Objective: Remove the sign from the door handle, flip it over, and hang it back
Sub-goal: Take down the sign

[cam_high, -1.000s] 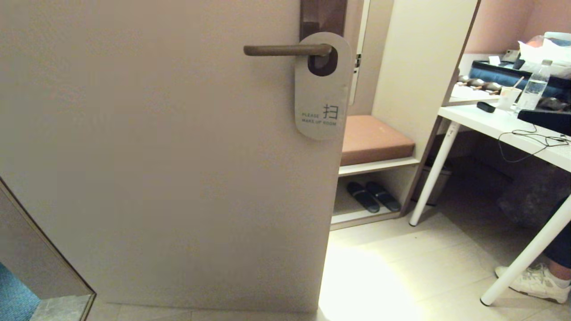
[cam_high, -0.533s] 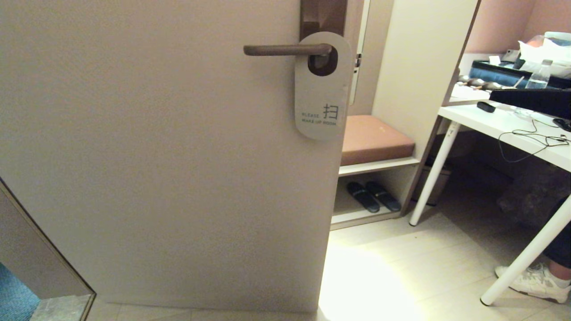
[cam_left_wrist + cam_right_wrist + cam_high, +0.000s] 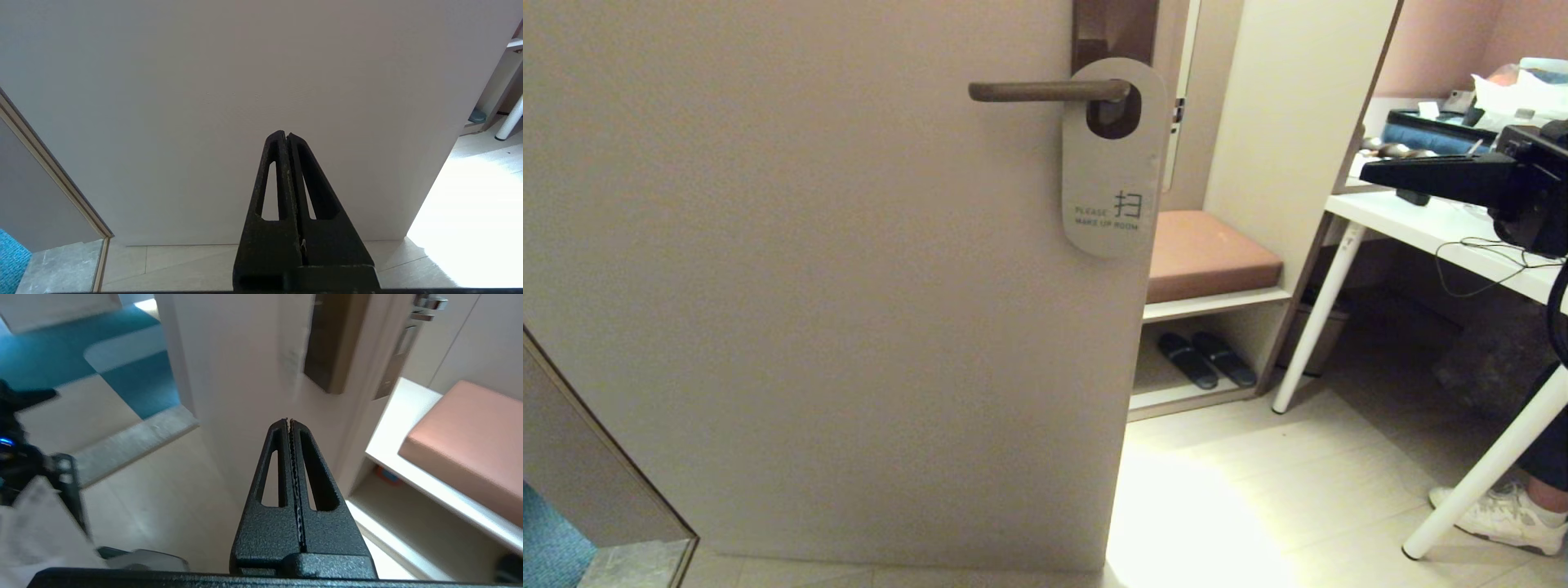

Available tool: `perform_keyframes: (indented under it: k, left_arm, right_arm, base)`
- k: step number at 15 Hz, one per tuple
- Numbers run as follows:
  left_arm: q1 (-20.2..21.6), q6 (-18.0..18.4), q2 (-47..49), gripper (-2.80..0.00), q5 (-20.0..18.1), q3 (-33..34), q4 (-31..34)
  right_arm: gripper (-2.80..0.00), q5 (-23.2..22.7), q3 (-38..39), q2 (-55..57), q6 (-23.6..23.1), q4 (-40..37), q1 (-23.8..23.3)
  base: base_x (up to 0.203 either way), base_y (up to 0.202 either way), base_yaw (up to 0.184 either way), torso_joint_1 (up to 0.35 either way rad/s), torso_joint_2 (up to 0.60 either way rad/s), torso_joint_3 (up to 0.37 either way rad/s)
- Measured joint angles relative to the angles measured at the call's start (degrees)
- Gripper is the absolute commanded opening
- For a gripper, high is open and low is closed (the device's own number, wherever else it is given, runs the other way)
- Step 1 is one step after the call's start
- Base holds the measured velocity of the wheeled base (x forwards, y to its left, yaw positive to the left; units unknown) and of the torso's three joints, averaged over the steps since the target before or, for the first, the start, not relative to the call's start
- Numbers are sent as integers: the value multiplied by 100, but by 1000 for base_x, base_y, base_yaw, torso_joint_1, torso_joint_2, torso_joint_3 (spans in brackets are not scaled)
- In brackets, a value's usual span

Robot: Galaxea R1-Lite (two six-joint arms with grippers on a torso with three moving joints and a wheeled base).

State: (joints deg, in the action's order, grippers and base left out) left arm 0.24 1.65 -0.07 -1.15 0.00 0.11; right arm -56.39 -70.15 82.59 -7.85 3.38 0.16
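- Sign (image 3: 1113, 159): a flat pale grey card w/ round ends, hanging by its round hole on the slim brown-bronze metal door handle (image 3: 1045, 91). It sits at the inner end of the lever, right by the tall dark brown backplate (image 3: 1114, 31).
- Card hangs straight down & flat on the big pale door (image 3: 809, 286), prob. since nothing is pulling on it but its own weight.
- Writing on the grey face: "PLEASE MAKE UP ROOM" in small dark letters, w/ one big Chinese sign next to it. The other face can't be seen.
- Right gripper (image 3: 289, 421): black, both fingers pressed together, nothing in them. In the head view it is up at the right side, over the white table (image 3: 1429, 224), well apart from the card. I think it points toward the door to go get the card.
- It would need to spread its fingers first, I guess, to pinch the card's edge.
- Left gripper (image 3: 285, 134): black too, fingers together, empty, low down facing the bare door. Looks parked.
- Job not begun yet: card not off the lever.
- No brand names I can read.
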Motion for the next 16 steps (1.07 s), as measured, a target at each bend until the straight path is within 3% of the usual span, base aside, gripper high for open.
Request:
perform_keyframes:
  k: [3, 16]
  left_arm:
    - [0, -5, 0, -280, 2, 0, 0]
    - [0, -1, 0, -280, 1, 0, -1]
  right_arm:
    - [-280, -5, -403, 474, -286, -5, 7]
    - [-280, -19, -1536, 1906, -347, -7, 870]
  base:
    - [0, 0, 0, 0, 0, 0]
    - [0, 0, 0, 0, 0, 0]
